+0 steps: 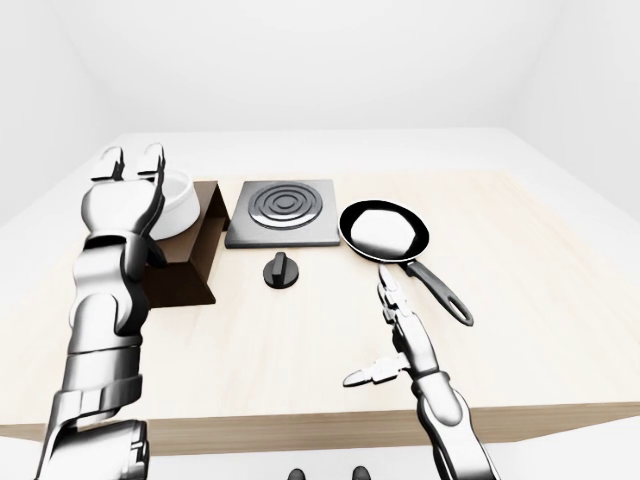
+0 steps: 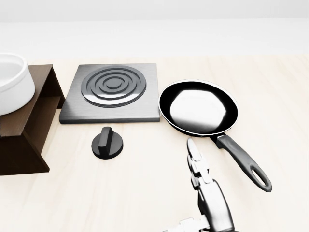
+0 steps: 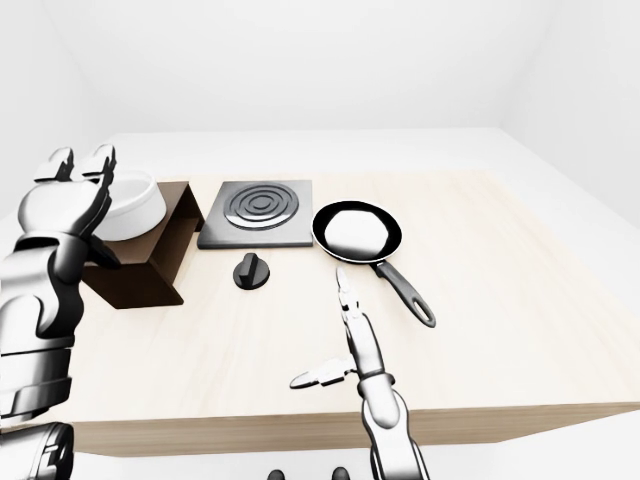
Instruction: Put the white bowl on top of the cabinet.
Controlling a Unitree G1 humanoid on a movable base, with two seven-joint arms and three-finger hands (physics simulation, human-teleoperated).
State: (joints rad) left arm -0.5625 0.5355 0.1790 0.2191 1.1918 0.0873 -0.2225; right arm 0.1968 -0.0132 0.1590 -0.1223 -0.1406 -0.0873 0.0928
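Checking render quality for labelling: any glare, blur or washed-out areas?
Head view: big white glare fills the frying pan; everything sharp. Left-eye view: white bowl nearly blends into the pale background; left hand overlaps it. Shadows soft throughout.

Glossy white bowl (image 2: 12, 82); dark wood cabinet (image 2: 29, 130); brushed-metal hob (image 2: 113, 94); glossy black pan (image 2: 199, 107).

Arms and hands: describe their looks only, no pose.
Both arms are glossy silver-grey metal in rounded segments with dark joints. The left hand and right hand have slim, segmented silver fingers with black knuckle gaps. No cables, sleeves or markings show.
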